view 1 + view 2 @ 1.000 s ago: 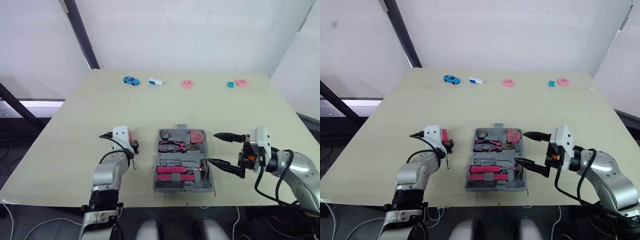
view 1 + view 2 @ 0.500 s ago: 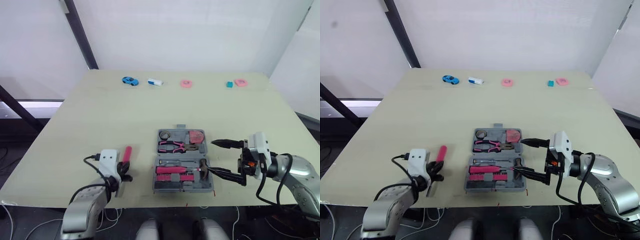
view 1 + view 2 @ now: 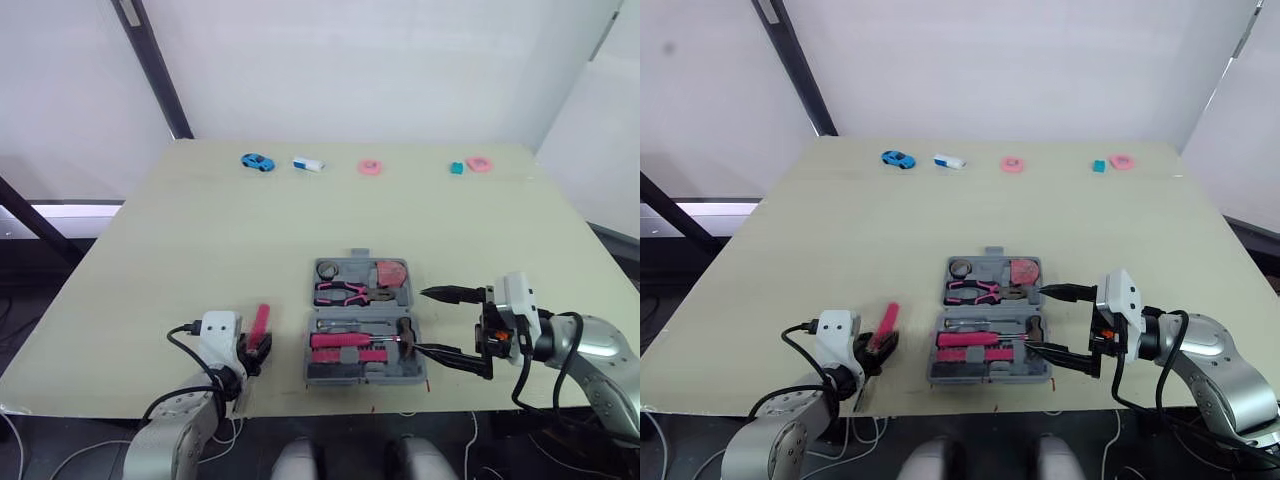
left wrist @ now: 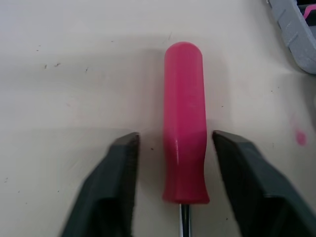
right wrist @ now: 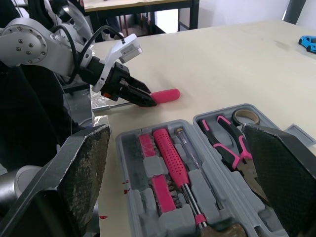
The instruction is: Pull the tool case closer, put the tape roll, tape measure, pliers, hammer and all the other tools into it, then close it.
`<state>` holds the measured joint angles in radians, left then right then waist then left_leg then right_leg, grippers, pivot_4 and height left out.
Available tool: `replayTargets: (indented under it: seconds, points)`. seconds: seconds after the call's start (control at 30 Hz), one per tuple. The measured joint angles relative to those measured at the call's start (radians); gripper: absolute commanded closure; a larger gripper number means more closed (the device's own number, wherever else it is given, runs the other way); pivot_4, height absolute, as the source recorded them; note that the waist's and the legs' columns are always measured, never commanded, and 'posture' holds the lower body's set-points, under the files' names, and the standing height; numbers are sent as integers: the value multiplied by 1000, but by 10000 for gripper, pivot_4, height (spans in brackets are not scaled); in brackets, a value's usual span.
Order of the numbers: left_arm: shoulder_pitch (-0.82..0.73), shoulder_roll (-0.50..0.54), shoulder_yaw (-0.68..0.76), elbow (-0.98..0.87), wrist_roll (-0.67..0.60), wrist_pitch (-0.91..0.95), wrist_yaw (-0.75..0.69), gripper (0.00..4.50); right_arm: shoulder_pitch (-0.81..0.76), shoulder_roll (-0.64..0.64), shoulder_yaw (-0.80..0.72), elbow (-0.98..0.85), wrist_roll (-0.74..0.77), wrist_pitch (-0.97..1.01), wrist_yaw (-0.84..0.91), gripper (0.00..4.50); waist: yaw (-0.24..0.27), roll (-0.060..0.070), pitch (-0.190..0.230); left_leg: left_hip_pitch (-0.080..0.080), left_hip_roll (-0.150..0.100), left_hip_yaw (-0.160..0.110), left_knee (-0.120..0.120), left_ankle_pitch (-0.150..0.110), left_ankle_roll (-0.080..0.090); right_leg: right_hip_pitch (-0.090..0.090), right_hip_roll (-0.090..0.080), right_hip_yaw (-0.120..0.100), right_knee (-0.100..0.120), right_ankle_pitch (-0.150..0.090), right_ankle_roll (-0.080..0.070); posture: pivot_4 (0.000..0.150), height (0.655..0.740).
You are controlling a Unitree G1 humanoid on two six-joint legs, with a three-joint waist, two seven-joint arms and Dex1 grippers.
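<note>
Left pincer [image 4: 175, 140] has dropped back to the surface's [image 3: 200, 240] near edge, released astride the pink screwdriver [image 4: 183, 118], seemingly the last loose tool; right pincer [image 3: 421, 321] gapes beside the tool case [image 3: 315, 374].

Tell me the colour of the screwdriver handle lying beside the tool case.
Plain pink; the screwdriver handle shows best in the left wrist view.

We see a pale beige table [image 3: 250, 230] at the centre. A plain white wall [image 3: 380, 60] stands behind it at 12 o'clock. A black slanted beam [image 3: 155, 70] crosses at 10 o'clock. Dark floor [image 3: 35, 300] lies at 9 o'clock.
</note>
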<state>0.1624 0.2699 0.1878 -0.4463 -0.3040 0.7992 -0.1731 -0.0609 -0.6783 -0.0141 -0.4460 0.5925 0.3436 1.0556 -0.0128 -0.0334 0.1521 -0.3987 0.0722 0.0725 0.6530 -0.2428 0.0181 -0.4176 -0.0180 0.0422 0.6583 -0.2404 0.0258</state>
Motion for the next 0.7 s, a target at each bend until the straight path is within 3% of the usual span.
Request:
replayTargets:
  seconds: [0.03, 0.17, 0.3, 0.4, 0.43, 0.5, 0.57, 0.6, 0.63, 0.7]
  points:
    - [4, 0, 2, -7, -4, 2, -1, 1620, 2, 0, 0, 0, 0, 0, 1, 0, 0, 0, 0, 0, 0, 0, 0, 0, 0, 0, 0, 0, 0, 0, 0, 1500, 7400]
    - [40, 57, 64, -67, -63, 28, -62, 1620, 10, 0, 0, 0, 0, -1, 7, 0, -1, -1, 0, 0, 1, 0, 0, 0, 0, -1, 0, 0, 0, 0, 0, 1500, 7400]
    - [51, 232, 151, -114, -150, 61, -213, 1620, 14, 0, 1, 0, 0, -1, 15, 0, 1, 0, 1, 0, 1, 0, 0, 0, 0, -2, 0, 0, 0, 0, 0, 1500, 7400]
    - [72, 413, 207, -104, -217, 60, -417, 1620, 14, 0, 1, -9, 1, -1, 19, 0, 0, 2, 2, 0, 1, 2, -1, 0, 0, -2, -2, 0, -1, -1, -1, 1500, 7400]
    - [68, 416, 214, -101, -222, 55, -440, 1620, 14, 0, 2, -9, 1, -1, 20, 0, 0, 3, 3, 0, 1, 2, -1, 0, 0, -2, -4, 0, 0, -1, -1, 1500, 7400]
    - [-3, 701, 124, 85, -220, -50, -744, 1620, 12, -4, 7, -26, 3, 3, 24, 0, 9, -4, 8, -2, 1, 1, 0, 1, -2, -5, -1, -6, 0, -2, -3, 1500, 7400]
    - [-159, 878, 43, 292, -124, -268, -996, 1620, 1, -5, 10, -59, 11, 6, 22, 0, 14, 0, 10, -1, 1, 1, -2, 1, -3, -7, -5, -7, 0, -1, -5, 1500, 7400]
    - [-176, 891, 34, 312, -106, -314, -1033, 1620, -1, -4, 12, -62, 12, 8, 21, 0, 14, 1, 10, -2, 2, 2, -4, 1, -3, -8, -8, -7, 0, -1, -5, 1500, 7400]
    - [-284, 914, -80, 421, -25, -502, -1155, 1620, -4, -1, 16, -62, 13, 18, 12, 0, 12, 2, 10, -2, 2, 4, -6, 1, -3, -8, -10, -7, 0, -1, -5, 1500, 7400]
    - [-331, 916, -126, 472, 14, -581, -1203, 1620, -4, 0, 16, -66, 15, 21, 9, 0, 12, 4, 9, -6, 0, 7, -6, 1, -2, -11, -12, -6, 0, -2, -3, 1500, 7400]
